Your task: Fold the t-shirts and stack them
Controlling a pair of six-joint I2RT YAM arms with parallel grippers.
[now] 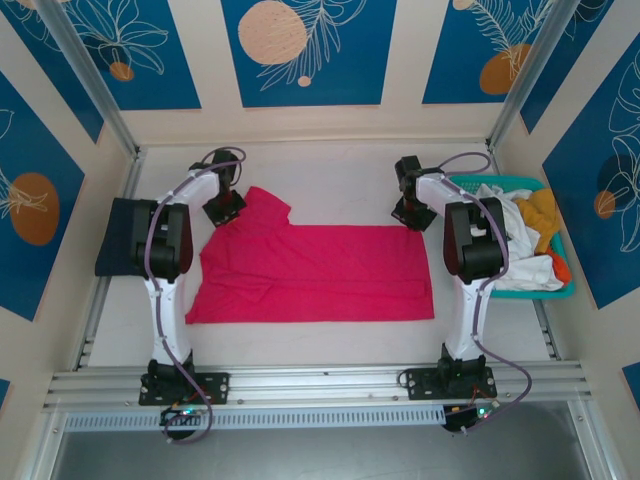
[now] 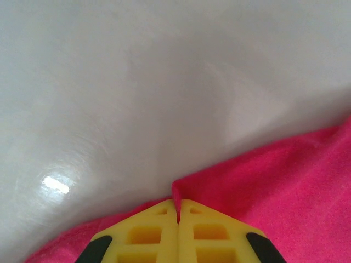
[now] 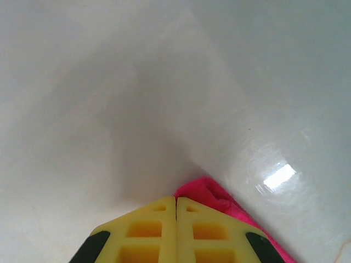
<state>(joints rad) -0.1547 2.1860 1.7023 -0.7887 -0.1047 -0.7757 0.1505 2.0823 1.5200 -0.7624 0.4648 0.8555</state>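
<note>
Left gripper [image 2: 177, 211] and right gripper [image 3: 175, 204] are both closed tight, each pinching the far edge of the pink t-shirt [image 1: 320, 272]. Light, limp cloth: you should lift both ends evenly.

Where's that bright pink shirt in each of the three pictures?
Top external: pink shirt spread flat, centre of picture.
Left wrist: pink shirt across the lower right.
Right wrist: pink shirt corner, bottom centre.
Shared landmark: the white tabletop beyond its edge.

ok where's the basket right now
In the top view the basket sits at the far right, just right of the right arm, with the pink shirt spread out to its left.
</note>
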